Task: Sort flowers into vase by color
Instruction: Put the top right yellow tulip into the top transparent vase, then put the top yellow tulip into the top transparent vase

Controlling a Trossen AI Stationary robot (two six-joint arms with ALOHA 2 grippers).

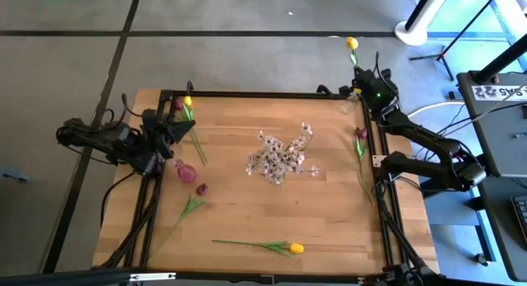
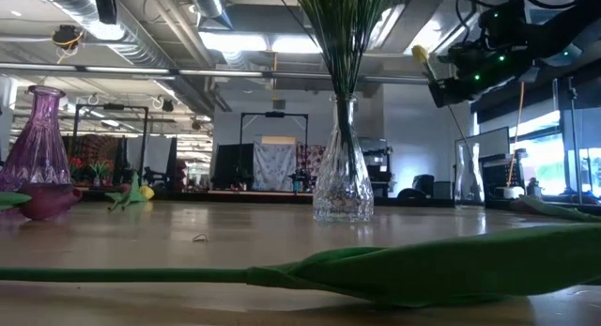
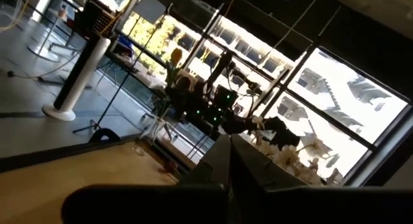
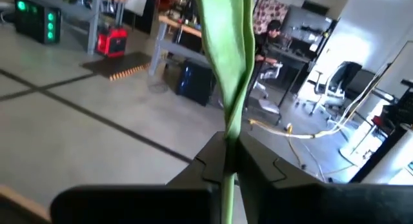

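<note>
1. The right gripper (image 1: 362, 80) is raised over the far right corner of the table (image 1: 247, 195). Its fingers (image 4: 213, 161) are pinched tight on the green stem of a yellow tulip (image 1: 352, 44), whose head pokes out past the table's far edge.
2. In the right wrist view that stem and a long leaf (image 4: 227, 50) rise straight up from between the closed fingers.
3. The left gripper (image 1: 185, 129) sits at the far left of the table, just beside a second yellow tulip (image 1: 188, 101) and a dark red-purple tulip (image 1: 178, 105). Its fingers look closed in the left wrist view, though whether anything is between them cannot be told.
4. A purple vase (image 1: 186, 171) stands near the left edge, close to the left arm, with another red-purple tulip (image 1: 202, 189) lying just beside it.
5. A clear vase (image 2: 343, 171) holds the spray of pale pink-white blossoms (image 1: 282, 156) at mid-table.
6. A third yellow tulip (image 1: 296, 248) lies flat near the front edge, its stem pointing left.
7. One more red-purple tulip (image 1: 361, 134) lies along the right edge, near the right arm.
</note>
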